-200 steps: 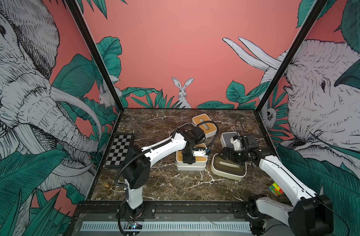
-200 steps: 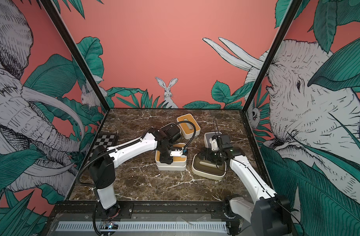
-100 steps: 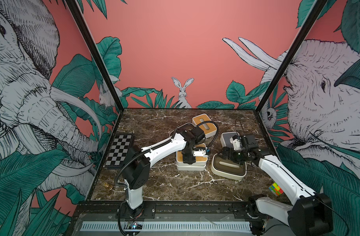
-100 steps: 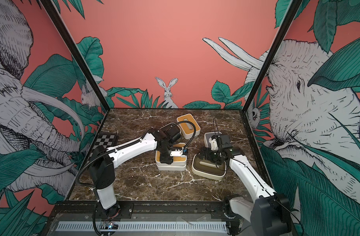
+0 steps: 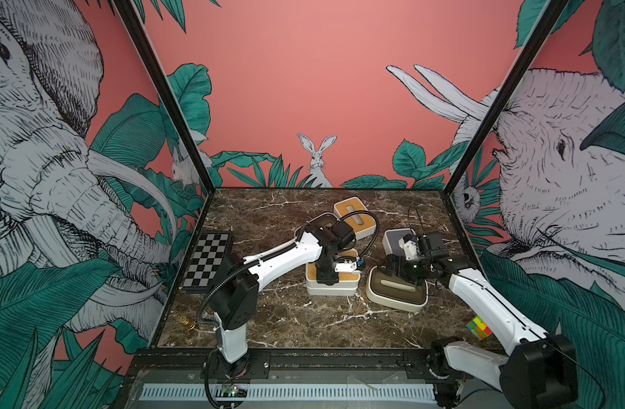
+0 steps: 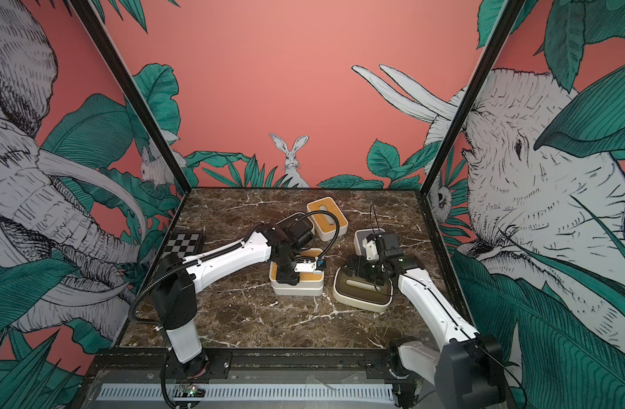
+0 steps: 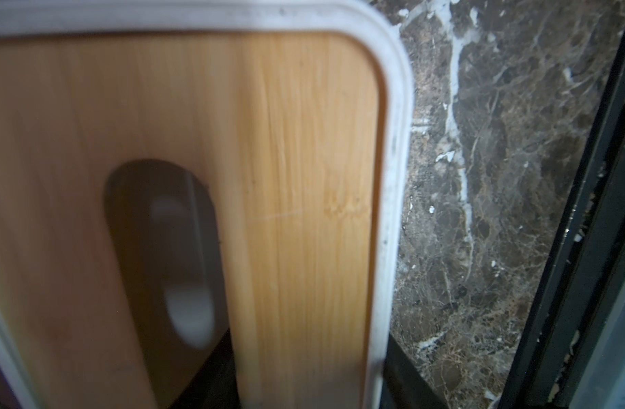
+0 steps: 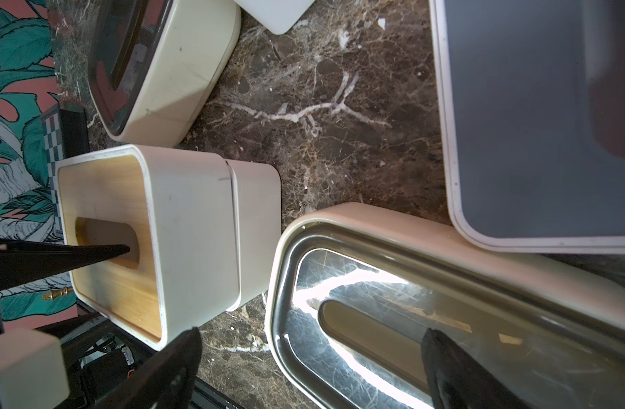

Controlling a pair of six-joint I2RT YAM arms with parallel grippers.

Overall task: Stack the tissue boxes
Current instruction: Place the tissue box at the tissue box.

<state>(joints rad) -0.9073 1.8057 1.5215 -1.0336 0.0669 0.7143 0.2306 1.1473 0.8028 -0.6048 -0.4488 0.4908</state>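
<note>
Bamboo box (image 8: 190, 226) sits on a lower box (image 8: 257, 230), a stack two high. Left gripper (image 5: 327, 279) pinches its wall, one finger in the slot (image 8: 105, 240). Right gripper (image 8: 311, 333) is spread wide over the dark box (image 5: 397, 290). Grey box (image 5: 396, 235) and the others lie single, so most stacking remains.

I read no text, label, brand or number on the white, flat-lidded tissue boxes (image 5: 392, 304) or elsewhere.
</note>
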